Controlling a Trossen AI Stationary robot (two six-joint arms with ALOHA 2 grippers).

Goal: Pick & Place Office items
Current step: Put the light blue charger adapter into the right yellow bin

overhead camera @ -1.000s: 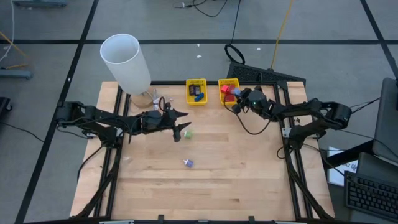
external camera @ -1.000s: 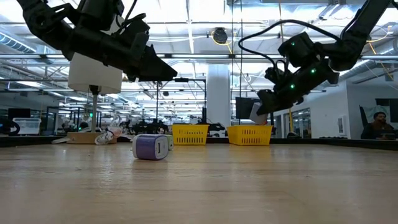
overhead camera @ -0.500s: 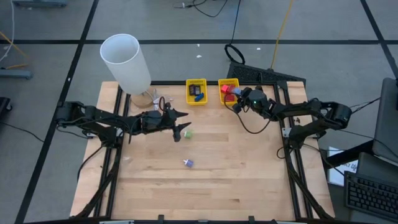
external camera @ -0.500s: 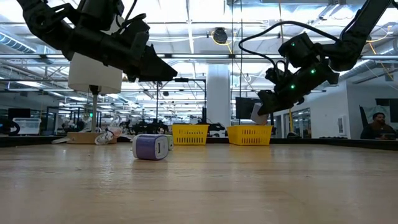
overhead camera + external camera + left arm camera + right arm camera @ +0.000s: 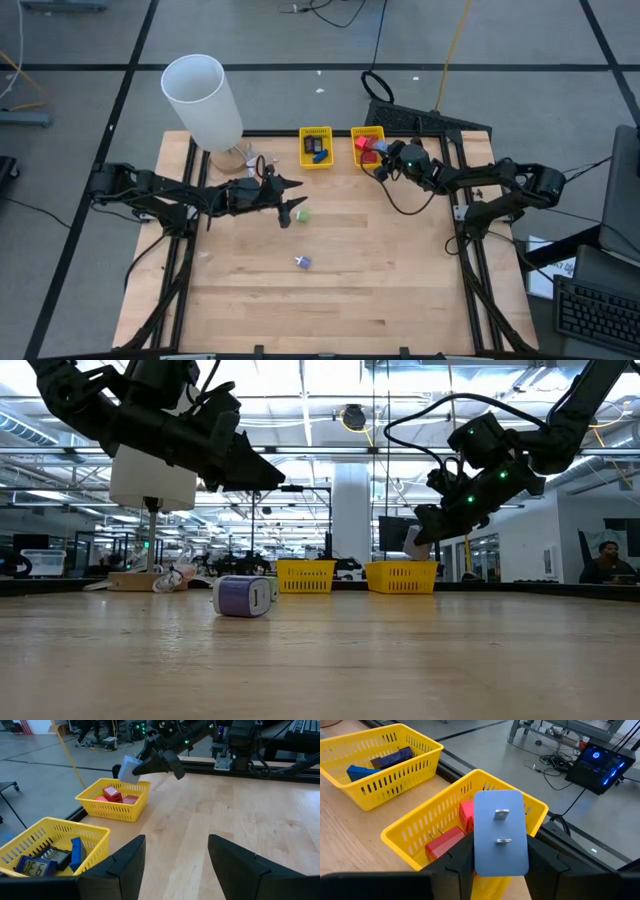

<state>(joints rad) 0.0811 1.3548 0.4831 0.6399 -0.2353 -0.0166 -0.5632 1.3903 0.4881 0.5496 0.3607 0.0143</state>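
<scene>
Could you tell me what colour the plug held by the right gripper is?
Pale blue plug, clearest in the right wrist view.

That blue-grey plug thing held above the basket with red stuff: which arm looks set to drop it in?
The right. Its gripper is shut on the plug, directly over the yellow basket. The left gripper is open, empty, farther away over the table.
</scene>
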